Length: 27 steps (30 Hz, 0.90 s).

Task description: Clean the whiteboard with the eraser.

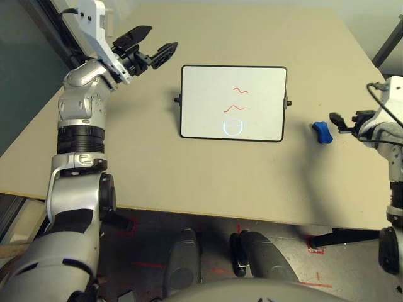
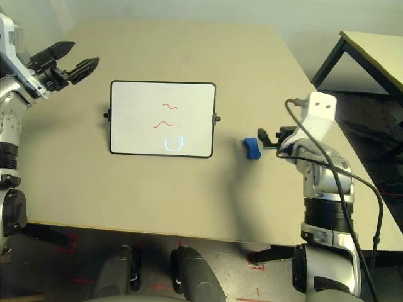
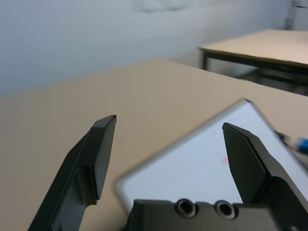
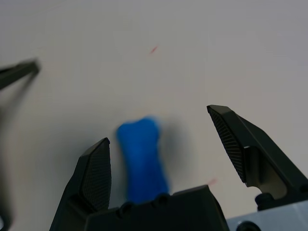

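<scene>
1. My left gripper point(image 1: 147, 46) hovers spread and empty off the board's far left corner.
2. The board point(image 1: 208, 85) lies flat mid-table, red squiggles point(image 1: 236, 100) unwiped: I judge no cleaning done.
3. The eraser point(image 1: 322, 133) sits on the table right of the board, not yet grasped.
4. My right gripper point(image 4: 166, 139), parted and empty, faces the eraser, jaws either side.

Robot lab: bare tan worktop point(image 1: 189, 182), red tape marks point(image 2: 255, 261) on floor at 6 o'clock, second table point(image 2: 371, 47) at 2 o'clock.
</scene>
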{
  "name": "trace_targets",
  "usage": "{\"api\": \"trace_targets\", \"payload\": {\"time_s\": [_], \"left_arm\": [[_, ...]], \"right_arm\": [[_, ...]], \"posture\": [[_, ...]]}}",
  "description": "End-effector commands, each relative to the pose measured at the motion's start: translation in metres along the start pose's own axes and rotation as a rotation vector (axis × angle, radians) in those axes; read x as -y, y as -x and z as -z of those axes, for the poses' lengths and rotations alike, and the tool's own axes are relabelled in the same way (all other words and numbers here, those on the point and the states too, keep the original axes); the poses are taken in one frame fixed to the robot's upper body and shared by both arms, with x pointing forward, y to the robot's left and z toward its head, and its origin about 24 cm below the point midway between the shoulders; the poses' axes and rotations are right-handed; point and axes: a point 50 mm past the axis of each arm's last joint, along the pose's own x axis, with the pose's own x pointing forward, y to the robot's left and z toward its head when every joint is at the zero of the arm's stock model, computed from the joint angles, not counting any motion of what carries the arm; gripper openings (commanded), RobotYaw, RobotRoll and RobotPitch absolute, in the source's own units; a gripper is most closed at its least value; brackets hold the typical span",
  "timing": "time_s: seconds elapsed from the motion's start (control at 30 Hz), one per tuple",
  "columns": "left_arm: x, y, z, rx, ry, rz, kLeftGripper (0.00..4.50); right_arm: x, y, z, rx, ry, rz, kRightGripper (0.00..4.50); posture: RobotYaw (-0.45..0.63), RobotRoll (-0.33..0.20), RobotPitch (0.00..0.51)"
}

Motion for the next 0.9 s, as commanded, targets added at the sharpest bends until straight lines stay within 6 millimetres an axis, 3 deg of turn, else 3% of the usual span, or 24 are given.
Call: {"api": "trace_targets", "payload": {"time_s": [0.03,0.17,0.4,0.9], "left_arm": [[0.02,-0.008,0.008,-0.035,0.033,0.099,4.5],[0.045,-0.015,0.019,-0.098,0.036,0.218,4.5],[0.068,-0.021,0.026,-0.137,0.062,0.307,4.5],[0.078,-0.021,0.034,-0.222,0.079,0.351,4.5]], "right_arm": [[-0.003,0.0,0.001,-0.02,0.01,-0.002,4.47],[-0.003,-0.002,0.002,-0.041,0.013,-0.001,4.47],[-0.004,-0.006,0.004,-0.064,0.001,-0.004,4.47],[-0.004,-0.018,0.016,-0.111,-0.049,0.023,4.47]], "posture": [[-0.07,0.0,0.092],[-0.06,0.0,0.106],[-0.05,0.0,0.123],[-0.03,0.0,0.137]]}}
